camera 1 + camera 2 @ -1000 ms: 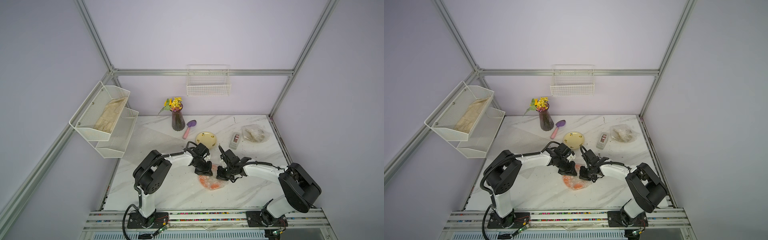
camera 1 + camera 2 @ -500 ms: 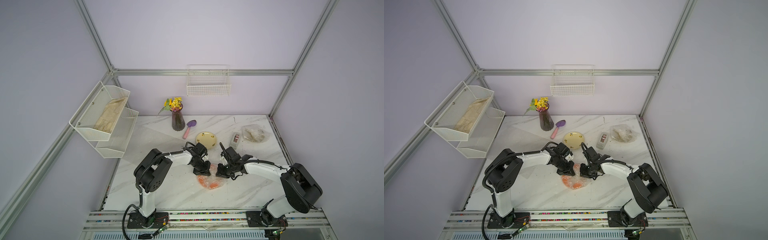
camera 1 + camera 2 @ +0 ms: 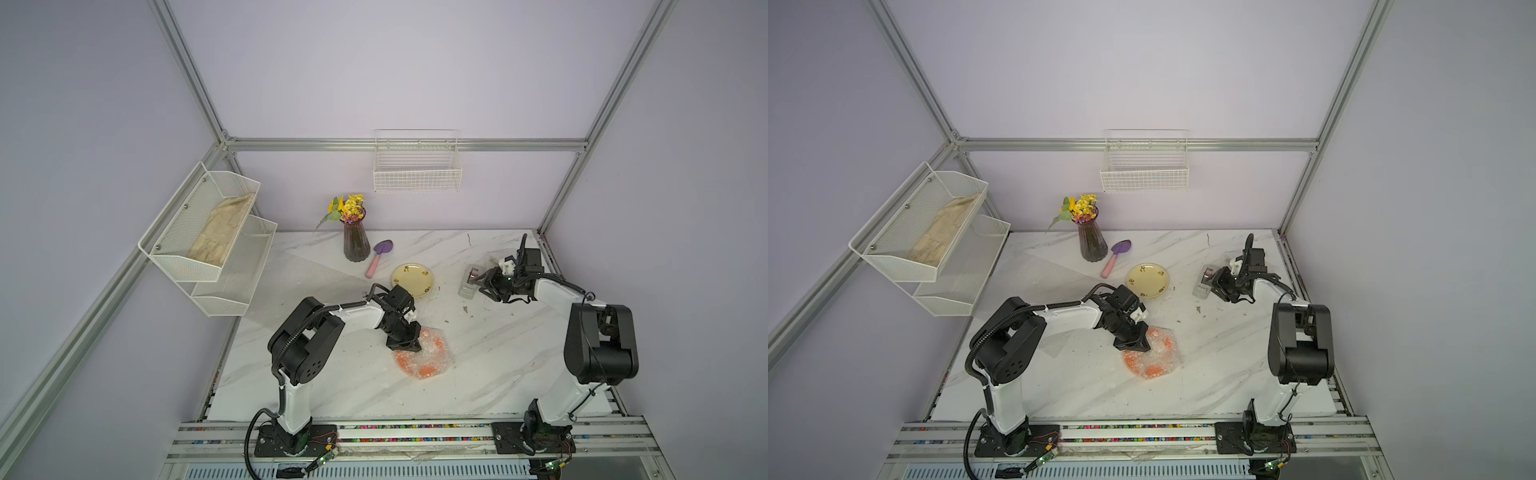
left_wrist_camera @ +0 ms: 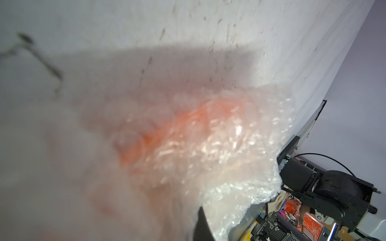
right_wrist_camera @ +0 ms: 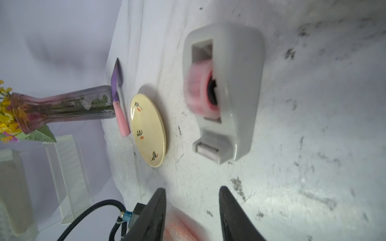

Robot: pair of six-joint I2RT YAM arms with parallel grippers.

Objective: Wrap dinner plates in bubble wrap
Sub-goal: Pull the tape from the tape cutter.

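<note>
Left claw is clenched on the clear crinkly bubble wrap, apparently pinning its fold over the plain bright orange round plate at the middle of the white marbled bench. Right claw, jaws apart and empty, faces the grey plastic tape dispenser, likely going for tape. Bare lilac walls and an aluminium frame box it all in.

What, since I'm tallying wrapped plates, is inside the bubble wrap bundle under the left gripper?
An orange plate shows through the bubble wrap. Crinkled layers and the left gripper cover most of it, so whether anything else lies inside cannot be seen.
</note>
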